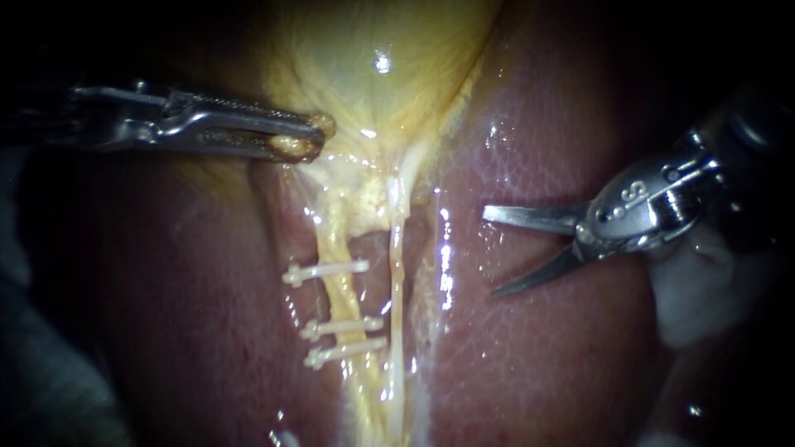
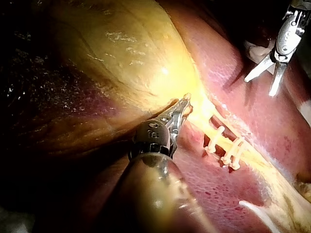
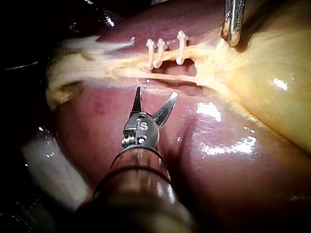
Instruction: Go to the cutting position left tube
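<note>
The left tube lay on the liver and carried three clips, one set apart from the lower pair. The right tube ran just beside it. The right instrument hung well off to that side, its tool spread wide and empty. The blades should probably pass over the right tube and straddle only the bare gap between the clips. The left instrument, its tool clamped on the gallbladder, held things taut.

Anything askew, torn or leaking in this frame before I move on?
Nothing stands out. Three clips sit across the left tube. The left instrument grips the gallbladder edge. The right instrument holds its blades open over the liver, apart from the tube.
</note>
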`<state>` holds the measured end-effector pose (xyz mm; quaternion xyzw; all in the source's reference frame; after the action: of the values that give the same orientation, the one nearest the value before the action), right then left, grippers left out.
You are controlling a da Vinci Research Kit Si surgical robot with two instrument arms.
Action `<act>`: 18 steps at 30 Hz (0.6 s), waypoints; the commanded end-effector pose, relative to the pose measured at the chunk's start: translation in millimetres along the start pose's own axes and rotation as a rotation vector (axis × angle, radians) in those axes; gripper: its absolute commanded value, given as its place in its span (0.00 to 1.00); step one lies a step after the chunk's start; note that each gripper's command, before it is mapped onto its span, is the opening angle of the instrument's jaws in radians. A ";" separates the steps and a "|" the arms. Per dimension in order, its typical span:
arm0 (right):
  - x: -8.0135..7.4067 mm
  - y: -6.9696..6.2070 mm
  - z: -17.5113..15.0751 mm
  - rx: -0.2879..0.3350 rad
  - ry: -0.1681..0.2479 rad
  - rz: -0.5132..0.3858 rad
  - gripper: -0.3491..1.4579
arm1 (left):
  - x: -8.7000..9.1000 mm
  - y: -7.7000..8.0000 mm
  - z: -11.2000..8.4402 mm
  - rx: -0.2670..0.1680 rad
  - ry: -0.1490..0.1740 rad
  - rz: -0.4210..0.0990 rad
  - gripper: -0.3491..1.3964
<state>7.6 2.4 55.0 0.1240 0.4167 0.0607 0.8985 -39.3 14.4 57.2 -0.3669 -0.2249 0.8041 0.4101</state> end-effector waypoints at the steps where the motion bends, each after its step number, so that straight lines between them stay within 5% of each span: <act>1: 0.0 0.0 0.0 0.002 0.001 -0.001 0.99 | 0.0 0.0 -0.1 0.000 -0.001 0.000 0.00; 12: 0.0 0.0 0.1 0.019 0.012 -0.001 0.99 | 2.5 0.9 -6.5 0.014 0.012 -0.015 0.00; 18: 0.5 -0.6 1.7 0.068 0.050 0.003 0.99 | 2.7 1.0 -7.0 0.017 0.019 -0.017 0.00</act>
<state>9.8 1.5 55.7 0.1573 0.4449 0.0524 0.8801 -35.4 16.5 51.0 -0.3691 -0.2183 0.7988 0.4220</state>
